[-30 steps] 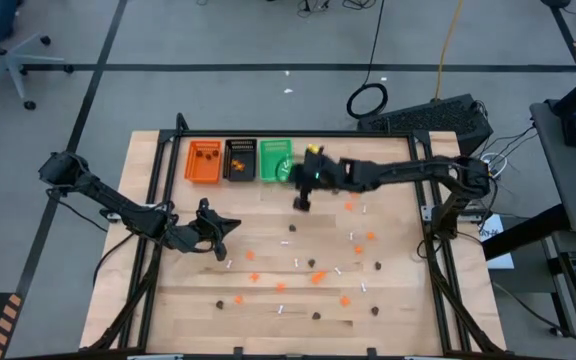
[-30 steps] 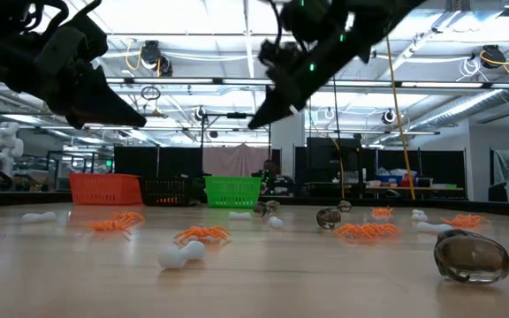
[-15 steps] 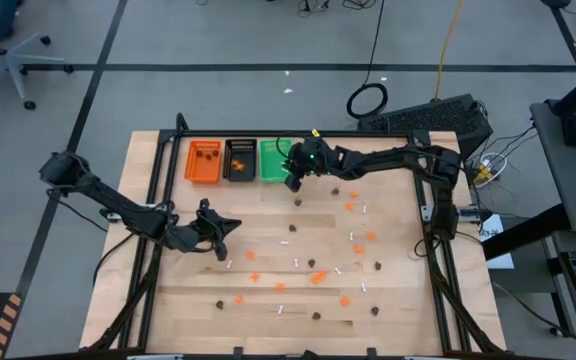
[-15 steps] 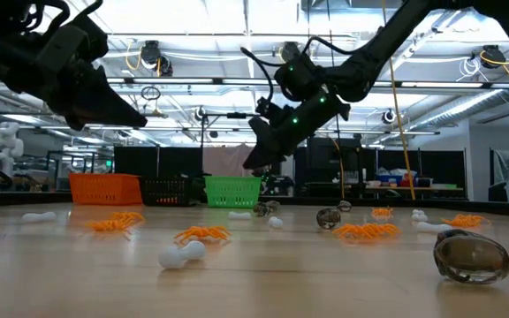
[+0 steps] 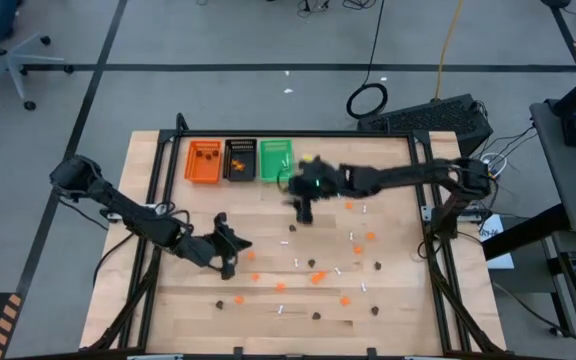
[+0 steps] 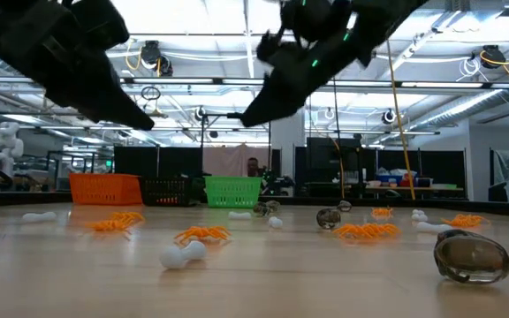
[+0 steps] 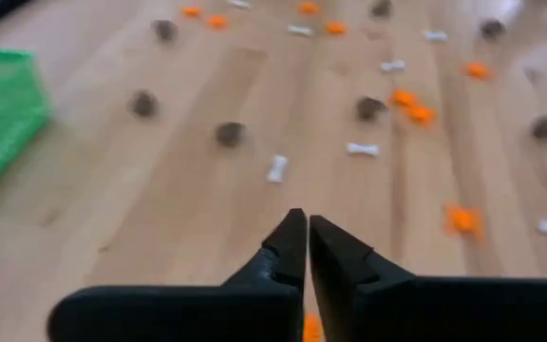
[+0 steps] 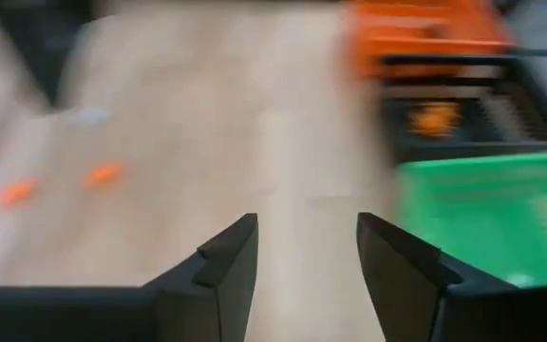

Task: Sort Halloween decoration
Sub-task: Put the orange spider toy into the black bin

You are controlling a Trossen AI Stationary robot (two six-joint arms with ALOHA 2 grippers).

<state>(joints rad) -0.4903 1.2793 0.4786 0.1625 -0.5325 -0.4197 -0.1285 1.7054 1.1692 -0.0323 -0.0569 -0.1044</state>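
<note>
Pale wooden table point(image 5: 398, 290), planked, smooth with a soft sheen. Matt black fingers point(image 8: 216, 261) in hard plastic or metal. Orange tray point(image 5: 204, 161), black tray point(image 5: 239, 160) and green tray point(image 5: 274, 159), slotted plastic. Glossy brown blob point(image 6: 472, 255); smooth white sticks point(image 7: 362, 148).

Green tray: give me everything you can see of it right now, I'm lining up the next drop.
The green tray is a small rectangular basket, plastic by the look of it, with slatted, see-through walls. It stands upright at the far edge of the wooden table, last in a row after the orange tray and the black tray, close against the black one. The right wrist view shows one small pale piece inside. The right tool, open, hangs over the table just beside it, not touching.
</note>
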